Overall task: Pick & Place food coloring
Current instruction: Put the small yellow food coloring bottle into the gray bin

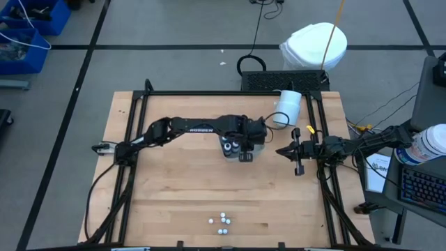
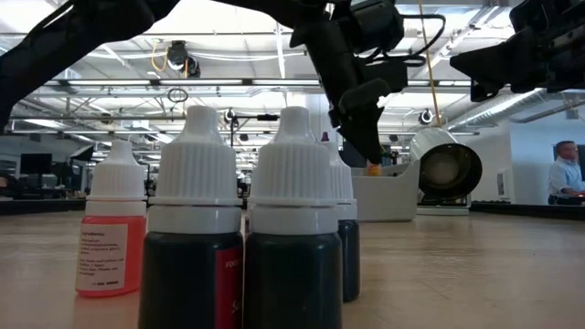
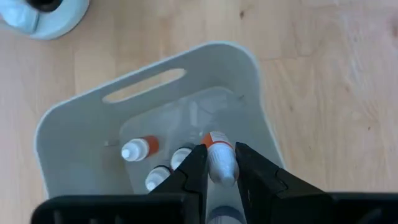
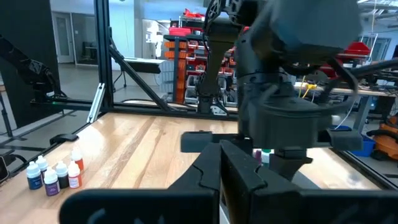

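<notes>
Left pincer (image 3: 221,163) grasps a white-capped orange dropper bottle (image 3: 219,158) above the grey plastic tray (image 3: 74,124), frame centre; a skewed release could topple bottles inside.

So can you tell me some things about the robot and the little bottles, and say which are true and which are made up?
1. The left gripper holds a small bottle over the grey bin. True.
2. The bin has nothing inside it. False: at least three bottles lie in it.
3. A little group of bottles stands on the table near its front edge. True.
4. The right gripper is carrying a bottle. False: it is shut on nothing, waiting to the right of the bin.
5. The white roll stands upright. False: it lies on its side.
</notes>
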`<state>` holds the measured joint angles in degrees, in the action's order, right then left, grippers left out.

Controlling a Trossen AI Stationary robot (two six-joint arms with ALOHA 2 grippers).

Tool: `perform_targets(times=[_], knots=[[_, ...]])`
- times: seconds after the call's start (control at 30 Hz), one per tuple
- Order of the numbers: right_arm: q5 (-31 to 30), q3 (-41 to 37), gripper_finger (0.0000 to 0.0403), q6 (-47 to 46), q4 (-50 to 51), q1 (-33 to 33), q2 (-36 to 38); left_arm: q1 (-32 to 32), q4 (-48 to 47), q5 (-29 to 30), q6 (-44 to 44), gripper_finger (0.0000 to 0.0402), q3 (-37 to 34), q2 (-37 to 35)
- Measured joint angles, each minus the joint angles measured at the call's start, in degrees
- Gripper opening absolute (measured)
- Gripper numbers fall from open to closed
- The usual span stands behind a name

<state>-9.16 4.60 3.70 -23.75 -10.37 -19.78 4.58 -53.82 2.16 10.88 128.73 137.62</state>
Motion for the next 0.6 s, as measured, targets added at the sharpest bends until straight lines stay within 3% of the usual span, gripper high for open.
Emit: perform_targets(times=[0.6], knots=[[0.01, 0.00, 0.0000, -0.02, 0.02, 0.00, 0.00, -1.60, -2.11, 0.91, 0.63, 0.0066, 0.11, 1.49]])
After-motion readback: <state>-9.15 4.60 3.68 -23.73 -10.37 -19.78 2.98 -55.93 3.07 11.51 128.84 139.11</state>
